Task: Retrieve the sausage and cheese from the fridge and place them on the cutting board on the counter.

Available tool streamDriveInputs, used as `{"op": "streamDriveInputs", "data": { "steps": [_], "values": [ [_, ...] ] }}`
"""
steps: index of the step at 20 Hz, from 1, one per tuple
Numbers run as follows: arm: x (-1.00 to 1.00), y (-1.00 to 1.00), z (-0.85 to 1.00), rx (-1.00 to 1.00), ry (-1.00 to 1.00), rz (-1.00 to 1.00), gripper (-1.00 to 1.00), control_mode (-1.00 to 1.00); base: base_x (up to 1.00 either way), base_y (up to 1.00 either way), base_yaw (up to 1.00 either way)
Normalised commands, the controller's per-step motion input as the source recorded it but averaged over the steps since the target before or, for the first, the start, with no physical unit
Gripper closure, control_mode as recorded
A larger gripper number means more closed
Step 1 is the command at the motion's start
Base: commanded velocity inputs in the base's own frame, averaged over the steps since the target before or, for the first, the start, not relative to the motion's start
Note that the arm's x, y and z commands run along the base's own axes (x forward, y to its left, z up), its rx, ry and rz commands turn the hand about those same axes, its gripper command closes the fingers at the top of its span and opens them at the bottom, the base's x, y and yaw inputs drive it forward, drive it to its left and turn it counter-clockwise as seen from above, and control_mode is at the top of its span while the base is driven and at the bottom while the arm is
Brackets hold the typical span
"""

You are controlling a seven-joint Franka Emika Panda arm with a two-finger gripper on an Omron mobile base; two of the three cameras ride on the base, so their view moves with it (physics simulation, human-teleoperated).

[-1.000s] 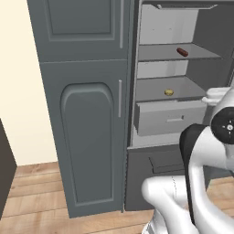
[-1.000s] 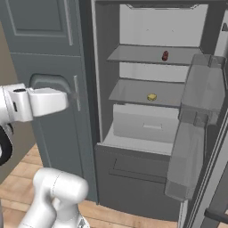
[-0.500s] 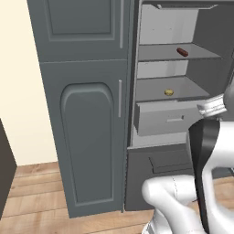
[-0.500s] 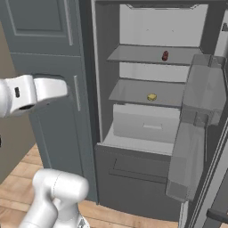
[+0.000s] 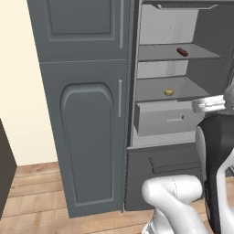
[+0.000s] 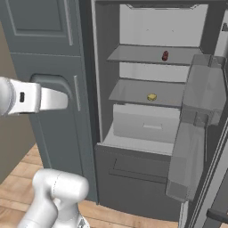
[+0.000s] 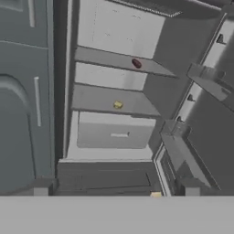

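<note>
From the left base view the fridge (image 5: 183,91) stands open beside a tall grey cabinet (image 5: 87,114); the sausage (image 5: 182,51) lies on the upper shelf (image 5: 155,54), the cheese (image 5: 168,92) sits on the shelf below it, and a drawer (image 5: 167,119) juts out just under the cheese; the white arm (image 5: 215,151) rises at the lower right. From the right base view the sausage (image 6: 164,55) is a small reddish lump toward the right of the upper shelf, the cheese (image 6: 152,96) rests on the lower one, and the fridge door (image 6: 196,133) hangs open at the right with clear bins. In the hand view the sausage (image 7: 136,63) and cheese (image 7: 118,105) are both well off from the claw (image 7: 116,192); its dark finger tips (image 7: 41,191) stand wide apart with nothing between them, though the picture is rather soft down there.
</note>
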Motion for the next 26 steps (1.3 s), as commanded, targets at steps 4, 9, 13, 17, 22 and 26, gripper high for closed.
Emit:
{"op": "streamDriveInputs", "data": {
  "steps": [4,9,13,17,22,26],
  "values": [
    [0.0,0.51,-0.01,0.27,0.02,0.0,-1.0,-1.0,0.0,0.0,0.0],
    [0.0,0.53,-0.19,0.23,0.0,0.01,-1.0,-1.0,0.0,0.0,0.0],
    [0.0,0.35,-0.16,0.23,0.0,0.06,-1.0,-1.0,0.0,0.0,0.0],
    [0.0,0.0,-0.38,0.08,-0.06,0.12,-1.0,-1.0,0.0,0.0,0.0],
    [0.0,0.04,-0.08,0.0,-0.01,0.12,-1.0,-1.0,0.0,0.0,0.0],
    [0.01,0.04,0.0,0.0,-0.06,0.03,-1.0,-1.0,0.0,0.0,0.0]
  ]
}}
